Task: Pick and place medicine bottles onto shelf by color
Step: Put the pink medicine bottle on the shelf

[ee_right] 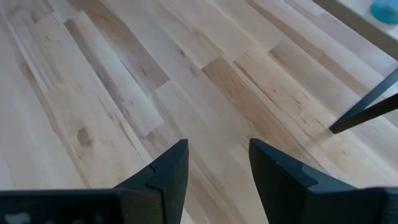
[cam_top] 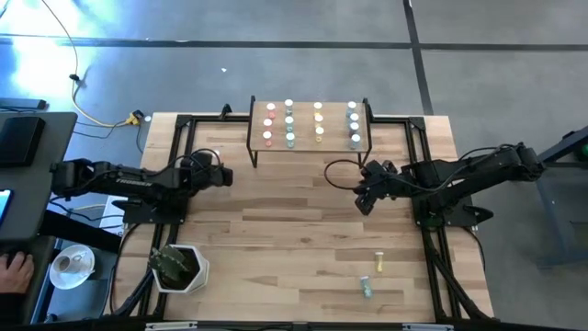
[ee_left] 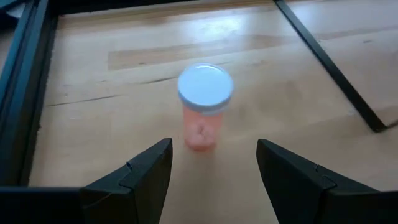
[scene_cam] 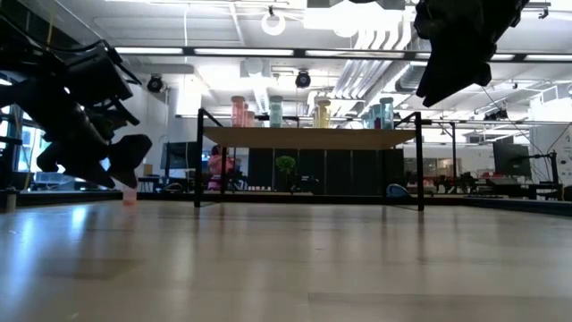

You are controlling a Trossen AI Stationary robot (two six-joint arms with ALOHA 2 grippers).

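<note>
A pink bottle (ee_left: 202,112) with a white cap stands upright on the tabletop at the left, to the left of the shelf's left leg; it also shows in the low view (scene_cam: 130,199). My left gripper (ee_left: 214,177) is open just above and short of it, touching nothing; in the high view it (cam_top: 225,175) hides the bottle. My right gripper (cam_top: 364,198) is open and empty above the table's middle right (ee_right: 217,168). The shelf (cam_top: 310,145) stands at the far middle on black legs and carries rows of pink, green, yellow and blue-grey bottles (cam_top: 289,124).
A yellow bottle (cam_top: 378,264) and a greenish bottle (cam_top: 367,287) lie on the table near its right front. A white pot with a plant (cam_top: 179,267) stands at the front left. Black frame rails (cam_top: 424,230) run along both table sides. A person's hand (cam_top: 13,270) shows off the table's left.
</note>
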